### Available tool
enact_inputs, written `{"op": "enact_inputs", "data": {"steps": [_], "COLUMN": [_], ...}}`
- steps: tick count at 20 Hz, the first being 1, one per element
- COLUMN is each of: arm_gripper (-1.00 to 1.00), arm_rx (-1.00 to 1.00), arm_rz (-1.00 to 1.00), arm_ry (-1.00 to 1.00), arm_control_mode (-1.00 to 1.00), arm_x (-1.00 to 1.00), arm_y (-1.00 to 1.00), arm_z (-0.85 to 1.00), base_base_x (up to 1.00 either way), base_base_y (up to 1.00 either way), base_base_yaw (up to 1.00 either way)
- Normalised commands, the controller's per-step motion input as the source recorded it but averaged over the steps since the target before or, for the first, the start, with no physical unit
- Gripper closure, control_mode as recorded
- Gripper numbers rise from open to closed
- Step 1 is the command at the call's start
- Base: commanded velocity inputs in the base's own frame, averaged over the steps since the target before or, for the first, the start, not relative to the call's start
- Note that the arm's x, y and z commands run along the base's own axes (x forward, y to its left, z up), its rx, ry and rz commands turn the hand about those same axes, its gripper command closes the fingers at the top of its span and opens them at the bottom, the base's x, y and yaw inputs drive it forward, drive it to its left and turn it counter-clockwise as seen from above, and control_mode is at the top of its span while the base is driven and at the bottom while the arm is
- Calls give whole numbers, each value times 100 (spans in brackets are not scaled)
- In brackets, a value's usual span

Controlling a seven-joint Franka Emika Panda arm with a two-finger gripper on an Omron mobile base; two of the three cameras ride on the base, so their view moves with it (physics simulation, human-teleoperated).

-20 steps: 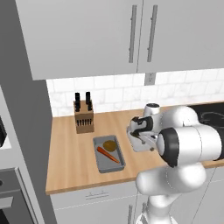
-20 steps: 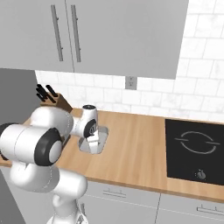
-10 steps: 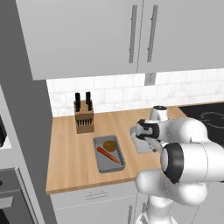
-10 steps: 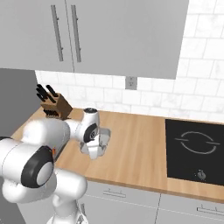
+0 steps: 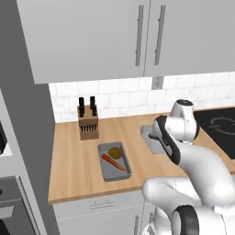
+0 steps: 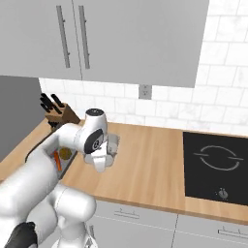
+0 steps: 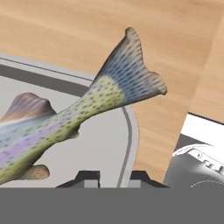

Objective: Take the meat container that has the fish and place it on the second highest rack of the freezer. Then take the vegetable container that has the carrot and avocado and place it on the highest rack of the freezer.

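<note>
Fingers: the gripper (image 7: 113, 178) is clenched on the rim of the meat container (image 7: 100, 144); in the hand view the two dark fingertips (image 7: 88, 178) sit on either side of the tray's raised edge, close together.
Meat container: a shallow grey tray held just above the wooden surface (image 5: 73, 160), to the right of the other tray and mostly hidden behind the arm in both base views; a corner of it shows at (image 5: 148, 134) and another at (image 6: 113, 143).
Fish: the fish (image 7: 65, 118) lies in the meat container, pale and speckled with a yellow-green flank; its tail fin reaches up over the tray's rim, above the wood.
Vegetable container: the vegetable container (image 5: 110, 170) sits on the surface in front of the knife block (image 5: 87, 123), well apart from the gripper.
Carrot: the carrot (image 5: 114, 162) lies slantwise in that tray.
Avocado: the avocado (image 5: 115, 151) rests just behind the carrot, at the tray's far end.
Stove: a black cooktop (image 6: 215, 164) is set into the surface to the right.
Cabinets: pale wall cupboards (image 5: 110, 36) hang above the tiled backsplash.
</note>
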Motion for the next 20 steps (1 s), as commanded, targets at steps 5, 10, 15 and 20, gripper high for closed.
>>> {"op": "enact_inputs", "data": {"steps": [5, 10, 15, 20], "arm_gripper": [100, 100, 100, 100], "arm_rx": [0, 0, 0, 1], "arm_rz": [20, 26, 19, 7], "arm_ry": [-15, -3, 0, 7], "arm_control_mode": [-100, -100, -100, -100], "arm_x": [-57, -56, -61, -44], "arm_y": [20, 39, 24, 13], "arm_z": [100, 100, 100, 98], "base_base_x": [0, 0, 0, 0], "base_base_y": [0, 0, 0, 0], "base_base_yaw": [0, 0, 0, 0]}}
